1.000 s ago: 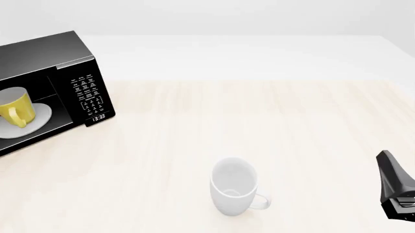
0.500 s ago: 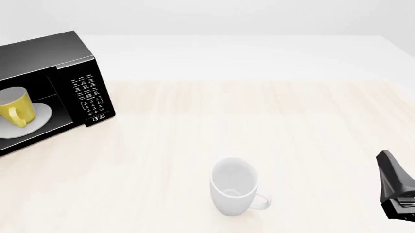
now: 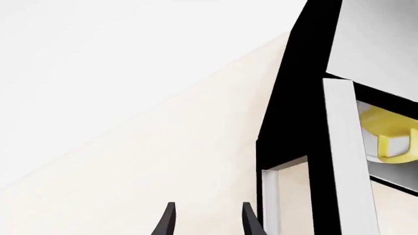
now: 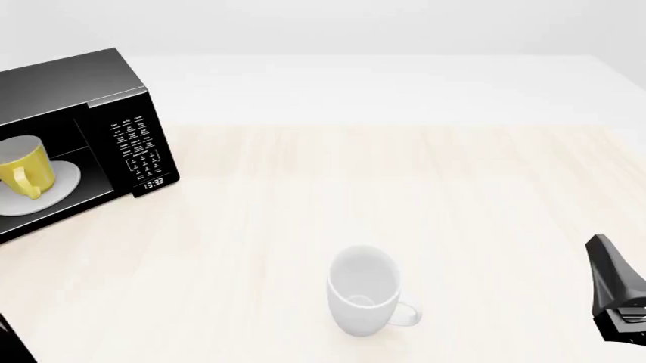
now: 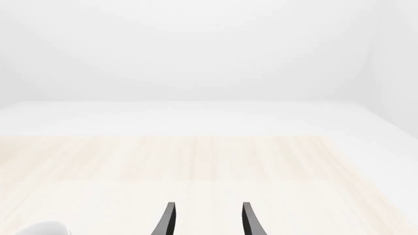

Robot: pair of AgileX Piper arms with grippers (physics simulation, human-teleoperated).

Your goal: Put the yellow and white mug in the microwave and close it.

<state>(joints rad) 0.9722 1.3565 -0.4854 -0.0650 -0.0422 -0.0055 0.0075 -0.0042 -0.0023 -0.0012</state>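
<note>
The yellow and white mug (image 4: 23, 171) stands on the round white plate inside the black microwave (image 4: 111, 91) at the far left, handle toward the front. The cavity is open to view, and the door lies outside the front view. In the left wrist view the mug (image 3: 389, 135) shows inside the cavity, past a black panel (image 3: 287, 107) that looks like the open door. My left gripper (image 3: 207, 223) is open and empty, close beside that panel. My right gripper (image 5: 207, 223) is open and empty above the table at the near right.
A larger all-white mug (image 4: 364, 291) stands upright near the table's front middle; its rim (image 5: 40, 229) shows in the right wrist view. The right arm (image 4: 618, 299) sits at the right edge. A dark bit of the left arm (image 4: 12, 340) shows at the bottom-left corner.
A dark piece of the left arm has come into the bottom-left corner of the front view. The mugs, the microwave and the right arm have not moved.
</note>
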